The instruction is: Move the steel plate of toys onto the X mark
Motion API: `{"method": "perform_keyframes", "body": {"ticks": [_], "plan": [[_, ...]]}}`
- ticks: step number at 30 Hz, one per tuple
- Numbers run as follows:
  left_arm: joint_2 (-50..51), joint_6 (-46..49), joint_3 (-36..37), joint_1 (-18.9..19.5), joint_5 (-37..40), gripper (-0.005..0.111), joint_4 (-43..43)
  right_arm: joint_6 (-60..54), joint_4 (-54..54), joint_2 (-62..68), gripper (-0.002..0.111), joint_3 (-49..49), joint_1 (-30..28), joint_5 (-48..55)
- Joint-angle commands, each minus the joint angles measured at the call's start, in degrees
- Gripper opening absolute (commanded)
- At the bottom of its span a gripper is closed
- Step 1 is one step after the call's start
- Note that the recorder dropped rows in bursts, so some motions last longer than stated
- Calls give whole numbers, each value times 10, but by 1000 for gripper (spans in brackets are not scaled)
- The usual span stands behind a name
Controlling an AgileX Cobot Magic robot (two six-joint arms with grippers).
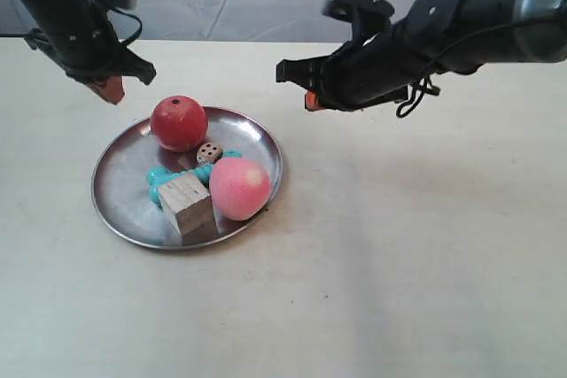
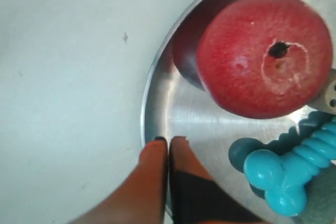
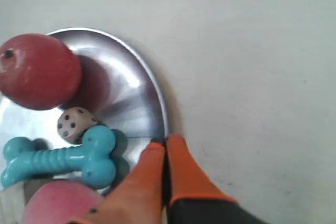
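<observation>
The steel plate [image 1: 124,183] lies on the pale table and holds the red ball [image 1: 178,122], pink egg-shaped ball [image 1: 239,189], teal bone [image 1: 158,179], wooden cube [image 1: 188,204] and die [image 1: 209,152]. My left gripper [image 1: 111,88] is the arm at the exterior view's left. It hangs shut and empty above the table, just off the plate's rim [image 2: 149,103] near the red ball [image 2: 265,56]. My right gripper [image 1: 310,101] hovers shut and empty off the opposite side, its tips [image 3: 165,141] over the rim [image 3: 157,98] near the die [image 3: 76,123] and bone [image 3: 63,156]. No X mark shows clearly.
A tiny dark speck [image 2: 125,37] sits on the table outside the rim; I cannot tell what it is. Bare tabletop [image 1: 425,245] spreads to the plate's right and front. A light wall stands behind the table's far edge.
</observation>
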Motion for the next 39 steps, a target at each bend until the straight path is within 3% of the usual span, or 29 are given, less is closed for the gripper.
{"method": "perform_keyframes", "body": {"ticks": [1, 7, 15, 27, 30, 39], "plan": [[-75, -3, 19, -1, 1, 0, -1, -2, -59, -82, -1, 9, -5, 67], [-325, 43, 188, -1, -104, 0, -76, -1, -68, -302, -1, 183, -2, 31], [-556, 53, 333, -1, -147, 0, -117, 0, -66, -587, -1, 341, -2, 26], [-599, 53, 337, -1, -136, 0, -128, 0, -66, -686, -1, 341, -2, 30], [-599, 53, 337, -1, -137, 0, -128, -42, -146, -722, -1, 343, -14, 32], [-599, 53, 337, -1, -137, 0, -128, -42, -160, -878, -1, 363, -190, 29]]}}
